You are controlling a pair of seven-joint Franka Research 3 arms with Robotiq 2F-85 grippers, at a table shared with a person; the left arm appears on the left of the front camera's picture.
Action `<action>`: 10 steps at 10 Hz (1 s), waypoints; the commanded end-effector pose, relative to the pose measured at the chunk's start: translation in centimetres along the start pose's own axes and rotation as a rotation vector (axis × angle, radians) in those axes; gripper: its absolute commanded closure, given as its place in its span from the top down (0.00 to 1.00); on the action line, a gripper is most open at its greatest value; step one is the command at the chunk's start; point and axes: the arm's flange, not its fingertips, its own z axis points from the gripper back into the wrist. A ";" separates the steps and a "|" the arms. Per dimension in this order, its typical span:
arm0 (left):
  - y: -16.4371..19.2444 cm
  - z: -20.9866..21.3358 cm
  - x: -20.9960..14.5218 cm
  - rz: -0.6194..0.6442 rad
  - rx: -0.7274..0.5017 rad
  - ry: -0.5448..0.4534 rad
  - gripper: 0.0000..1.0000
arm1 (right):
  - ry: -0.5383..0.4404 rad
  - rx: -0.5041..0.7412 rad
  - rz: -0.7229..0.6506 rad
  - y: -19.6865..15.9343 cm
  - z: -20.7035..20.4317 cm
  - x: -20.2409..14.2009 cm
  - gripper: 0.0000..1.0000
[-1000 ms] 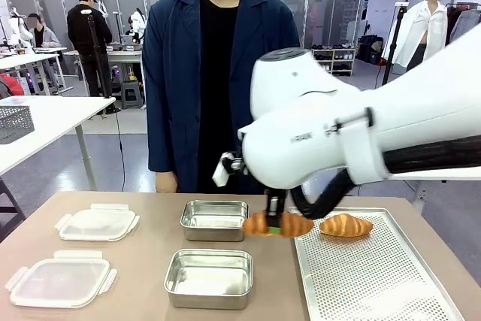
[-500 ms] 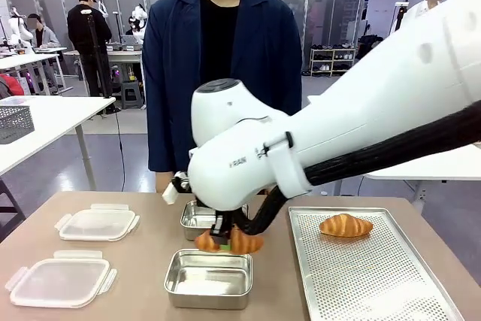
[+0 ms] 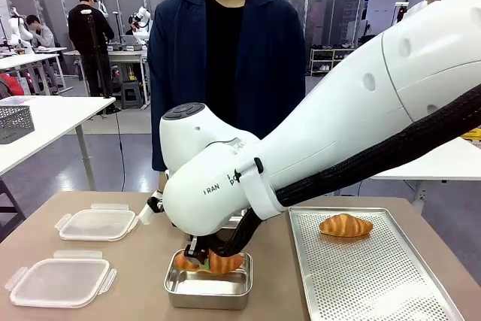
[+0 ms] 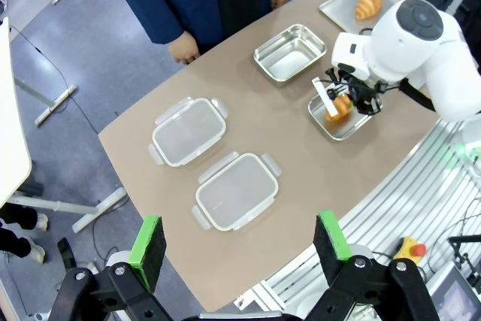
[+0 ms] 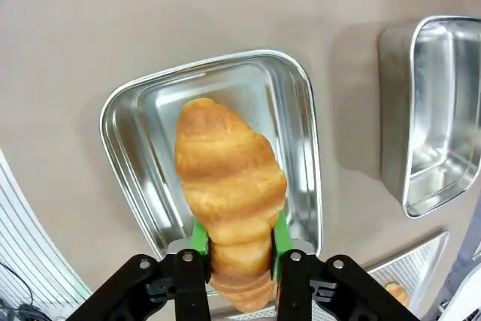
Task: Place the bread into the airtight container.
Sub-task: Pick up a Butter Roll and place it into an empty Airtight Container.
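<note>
right gripper pinching croissant, over steel container

The right claw pinches a golden croissant between its green pads, which press on the pastry's lower flanks. The croissant hangs over a shallow steel container; whether it touches the bottom cannot be told. A second steel container sits apart on the beige surface. A perforated tray carries another croissant.
</note>
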 end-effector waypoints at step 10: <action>0.0 0.2 0.1 -0.004 -0.004 -0.003 1.00 | -0.004 0.053 -0.012 0.0 -0.6 -0.2 0.87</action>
